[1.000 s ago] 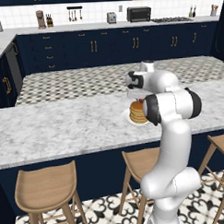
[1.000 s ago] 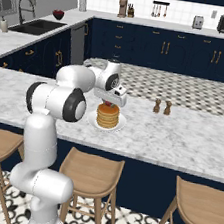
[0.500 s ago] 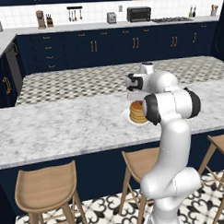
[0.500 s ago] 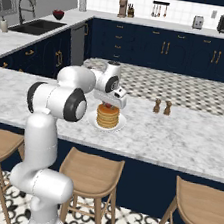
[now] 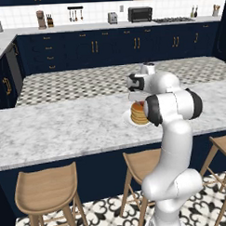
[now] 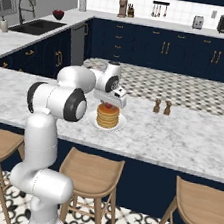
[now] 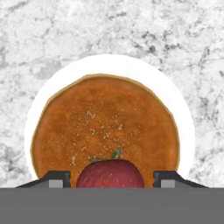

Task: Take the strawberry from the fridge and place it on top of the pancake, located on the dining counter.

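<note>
Straight below my hand, a stack of golden-brown pancakes [image 7: 105, 127] sits on a white plate [image 7: 109, 63] on the marble dining counter [image 5: 64, 131]. The red strawberry [image 7: 110, 175] rests on the top pancake, between my fingertips [image 7: 57, 179]. A narrow gap shows on each side of it, so my gripper [image 7: 111, 180] is open around it. From the base, the gripper [image 6: 108, 103] points down just above the pancake stack [image 6: 107, 117], and a bit of the red strawberry [image 6: 106, 105] shows under it. The pancake [image 5: 139, 114] is partly behind my arm. The fridge is out of view.
A pair of small brown shakers [image 6: 162, 107] stands on the counter to the right of the plate. Wooden stools [image 6: 92, 169] line the counter's front. Navy cabinets with gold handles [image 5: 93, 46] run along the far wall, with a sink [image 6: 35, 23] at the left.
</note>
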{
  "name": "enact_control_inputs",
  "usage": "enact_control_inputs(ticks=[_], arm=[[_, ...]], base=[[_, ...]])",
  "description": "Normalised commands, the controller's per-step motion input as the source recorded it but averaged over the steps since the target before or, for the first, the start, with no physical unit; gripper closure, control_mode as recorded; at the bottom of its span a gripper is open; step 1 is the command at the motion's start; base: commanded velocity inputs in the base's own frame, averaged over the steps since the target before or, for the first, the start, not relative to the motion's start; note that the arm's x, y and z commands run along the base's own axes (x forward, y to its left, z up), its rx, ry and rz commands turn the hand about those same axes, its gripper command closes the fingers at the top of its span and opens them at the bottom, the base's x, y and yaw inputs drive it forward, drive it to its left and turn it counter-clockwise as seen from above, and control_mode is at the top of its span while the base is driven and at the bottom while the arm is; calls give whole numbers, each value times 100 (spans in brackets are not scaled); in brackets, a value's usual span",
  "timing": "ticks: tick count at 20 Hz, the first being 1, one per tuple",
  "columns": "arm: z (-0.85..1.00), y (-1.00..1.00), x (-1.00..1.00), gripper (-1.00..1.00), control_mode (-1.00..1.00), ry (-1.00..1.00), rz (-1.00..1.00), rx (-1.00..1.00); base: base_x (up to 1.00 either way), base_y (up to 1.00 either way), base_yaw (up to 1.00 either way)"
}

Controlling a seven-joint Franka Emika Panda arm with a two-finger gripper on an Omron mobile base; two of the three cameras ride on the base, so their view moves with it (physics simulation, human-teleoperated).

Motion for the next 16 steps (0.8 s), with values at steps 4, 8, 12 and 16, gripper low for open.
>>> enact_control_inputs(ticks=[4, 8, 12, 16], arm=[[33, 0, 0, -100, -100, 0, 0, -5], [48, 12, -29, -100, -100, -1, 0, -9], [40, 48, -86, -100, -100, -14, 0, -12], [12, 46, -100, -100, -100, -16, 3, -6]], base=[[0, 0, 0], [0, 0, 0], [0, 0, 0], [0, 0, 0]])
